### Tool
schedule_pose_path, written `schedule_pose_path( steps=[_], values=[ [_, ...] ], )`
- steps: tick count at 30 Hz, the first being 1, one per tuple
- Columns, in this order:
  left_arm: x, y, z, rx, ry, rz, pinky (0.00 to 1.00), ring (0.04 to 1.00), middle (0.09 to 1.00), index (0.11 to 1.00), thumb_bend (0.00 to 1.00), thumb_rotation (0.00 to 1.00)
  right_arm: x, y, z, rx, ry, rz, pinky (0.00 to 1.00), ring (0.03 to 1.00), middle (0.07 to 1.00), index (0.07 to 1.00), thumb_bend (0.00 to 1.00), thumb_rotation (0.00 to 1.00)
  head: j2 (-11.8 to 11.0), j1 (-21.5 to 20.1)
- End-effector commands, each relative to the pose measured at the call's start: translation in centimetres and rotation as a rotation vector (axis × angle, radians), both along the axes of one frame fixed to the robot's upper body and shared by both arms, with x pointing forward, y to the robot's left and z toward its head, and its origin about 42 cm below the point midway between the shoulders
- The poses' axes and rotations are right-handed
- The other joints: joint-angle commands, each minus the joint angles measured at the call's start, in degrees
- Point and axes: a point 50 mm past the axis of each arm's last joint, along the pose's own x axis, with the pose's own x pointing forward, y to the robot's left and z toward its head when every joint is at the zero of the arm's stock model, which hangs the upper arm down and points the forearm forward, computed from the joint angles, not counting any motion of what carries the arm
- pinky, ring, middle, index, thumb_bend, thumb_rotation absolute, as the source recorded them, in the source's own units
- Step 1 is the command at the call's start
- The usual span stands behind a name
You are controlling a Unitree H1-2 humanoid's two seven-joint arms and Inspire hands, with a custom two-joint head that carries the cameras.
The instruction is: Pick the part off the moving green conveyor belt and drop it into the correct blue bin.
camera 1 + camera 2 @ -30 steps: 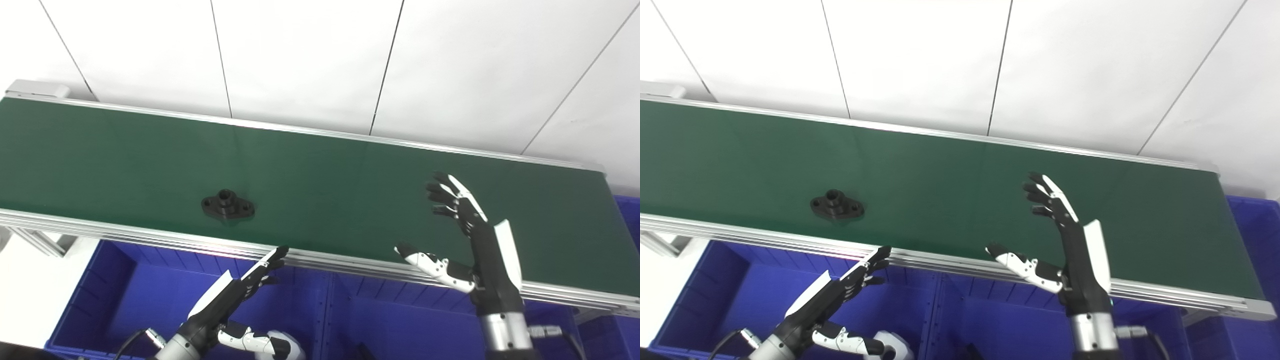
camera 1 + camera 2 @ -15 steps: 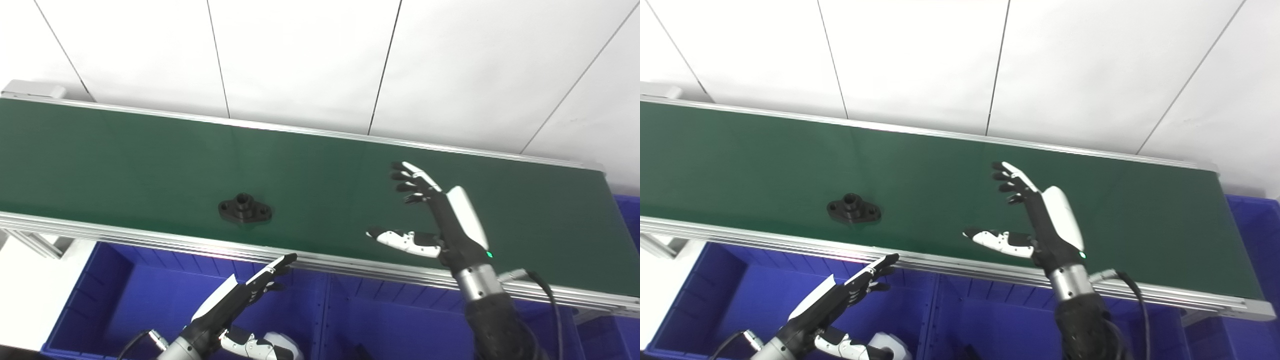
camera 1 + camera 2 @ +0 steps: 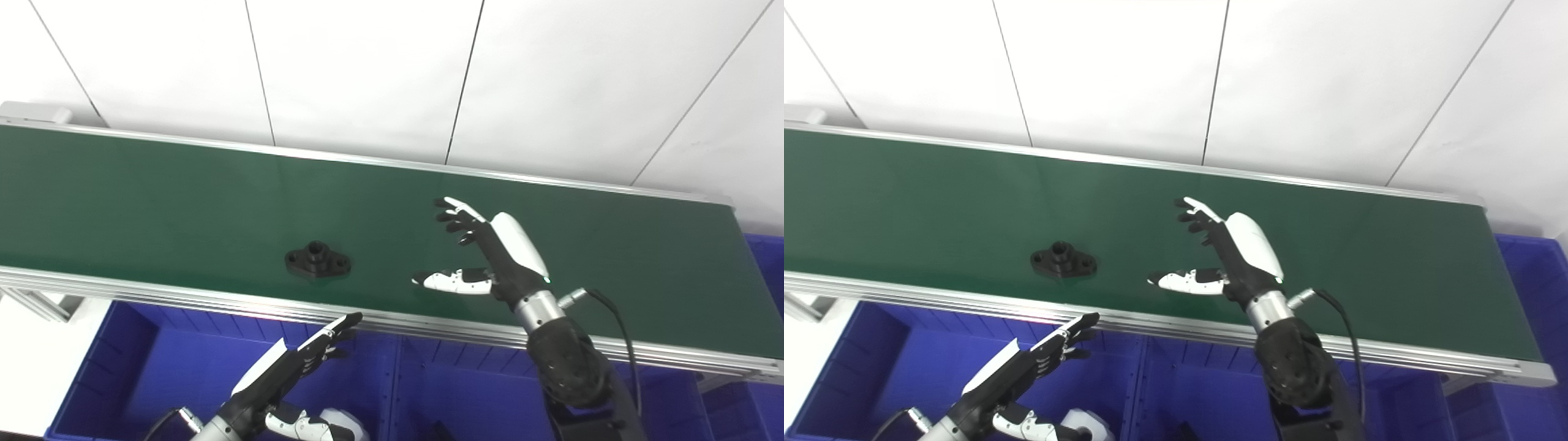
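- Over the last second, our right hand [image 3: 490, 257] has swung left across the green conveyor belt [image 3: 153, 196] toward the part [image 3: 317, 262], which has ridden rightward to meet it.
- Its fingers [image 3: 456, 215] are spread, thumb held apart, holding nothing; part and hand are still apart.
- Our left hand [image 3: 294, 364] waits low over a blue bin [image 3: 153, 367], fingers extended and empty.
- We judge this the reach; next comes closing around the part as it arrives.
- Black, flat, the part lies near the belt's front edge, long axis along the belt, collar pointing up.

Both hands [image 3: 484, 251] [image 3: 288, 367] spread, empty
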Motion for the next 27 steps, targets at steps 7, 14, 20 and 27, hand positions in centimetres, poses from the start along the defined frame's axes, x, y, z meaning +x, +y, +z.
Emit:
schedule_pose_path(
  steps=[7, 14, 20, 27],
  values=[
    [0.0, 0.3, 0.7, -0.023, -0.042, -0.008, 0.85, 0.945, 0.981, 0.952, 0.71, 0.42, 1.8, 2.4, 1.9, -0.042, -0.066, 0.075, 0.72, 0.8, 0.838, 0.879, 0.76, 0.33, 0.23, 1.18],
    [0.0, 0.1, 0.8, -0.034, -0.033, 0.0, 0.82, 0.923, 0.973, 0.945, 0.7, 0.44, 2.5, 3.9, 2.1, -0.075, -0.059, 0.115, 0.74, 0.823, 0.852, 0.887, 0.75, 0.33, 0.51, 1.4],
    [0.0, 0.0, 1.0, -0.019, -0.044, -0.014, 0.82, 0.922, 0.971, 0.943, 0.7, 0.44, 3.4, 4.8, 2.1, -0.121, -0.064, 0.138, 0.76, 0.834, 0.846, 0.886, 0.74, 0.34, 0.52, 1.45],
    [-0.1, -0.2, 1.1, -0.027, -0.042, -0.02, 0.83, 0.929, 0.973, 0.942, 0.7, 0.43, 4.3, 5.3, 1.2, -0.161, -0.049, 0.151, 0.75, 0.815, 0.844, 0.875, 0.75, 0.31, 0.84, 1.83]
  ],
)
